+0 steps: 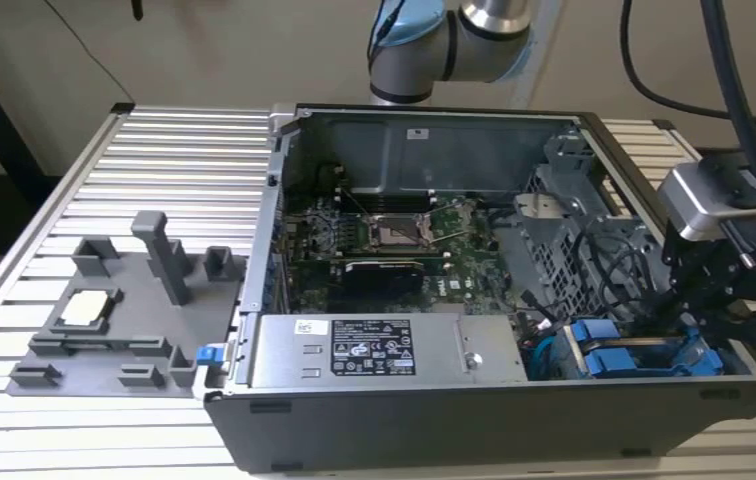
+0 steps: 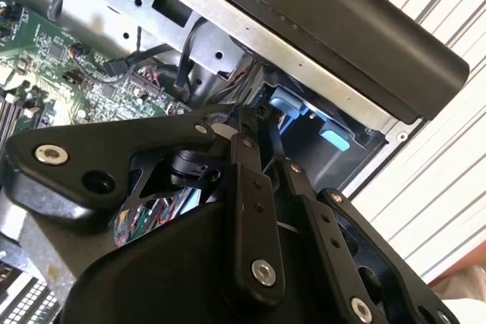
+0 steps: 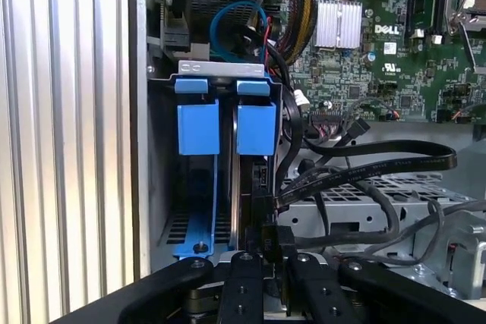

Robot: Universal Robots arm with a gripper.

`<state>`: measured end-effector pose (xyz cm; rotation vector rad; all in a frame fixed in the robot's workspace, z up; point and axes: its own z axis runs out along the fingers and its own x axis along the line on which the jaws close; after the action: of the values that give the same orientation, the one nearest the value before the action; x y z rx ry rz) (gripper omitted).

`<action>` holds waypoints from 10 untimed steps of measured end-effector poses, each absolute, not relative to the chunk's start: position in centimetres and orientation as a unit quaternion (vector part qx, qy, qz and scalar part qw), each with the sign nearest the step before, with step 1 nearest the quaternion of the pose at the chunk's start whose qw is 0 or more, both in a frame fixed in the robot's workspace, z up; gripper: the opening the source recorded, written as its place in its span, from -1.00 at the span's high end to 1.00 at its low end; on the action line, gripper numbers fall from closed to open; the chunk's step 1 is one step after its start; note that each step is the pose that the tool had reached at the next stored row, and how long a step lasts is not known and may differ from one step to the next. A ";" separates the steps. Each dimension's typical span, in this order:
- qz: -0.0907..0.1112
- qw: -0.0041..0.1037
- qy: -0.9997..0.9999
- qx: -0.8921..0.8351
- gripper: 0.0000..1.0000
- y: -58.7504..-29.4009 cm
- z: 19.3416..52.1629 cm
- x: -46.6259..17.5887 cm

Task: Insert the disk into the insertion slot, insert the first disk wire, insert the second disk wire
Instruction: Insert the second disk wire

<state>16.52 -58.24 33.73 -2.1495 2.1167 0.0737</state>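
gripper (image 3: 275, 259) — jaws narrow, pinching a black connector | disk (image 3: 254, 130) seated in insertion slot (image 3: 163, 187) — just ahead

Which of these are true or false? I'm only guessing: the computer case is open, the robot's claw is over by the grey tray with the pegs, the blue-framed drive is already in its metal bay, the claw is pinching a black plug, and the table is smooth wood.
1. The computer case is open. True: its motherboard is exposed.
2. The gripper is by the grey tray. False: it is at the case's other end, at the insertion slot.
3. The disk sits in the slot. True: its blue frame stands inside the cage.
4. The gripper pinches a black plug. True: a connector sits between the fingertips, at the disk's edge.
5. The table is smooth wood. False: it is ribbed metal.
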 end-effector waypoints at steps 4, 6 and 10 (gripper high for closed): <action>0.024 0.062 0.700 -0.711 0.62 -58.2 33.5 16.5; 0.024 0.062 0.700 -0.711 0.62 -58.2 33.5 16.5; 0.025 0.062 0.700 -0.711 0.59 -58.2 33.4 16.5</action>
<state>16.53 -58.23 33.40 -2.1491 2.1161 0.0748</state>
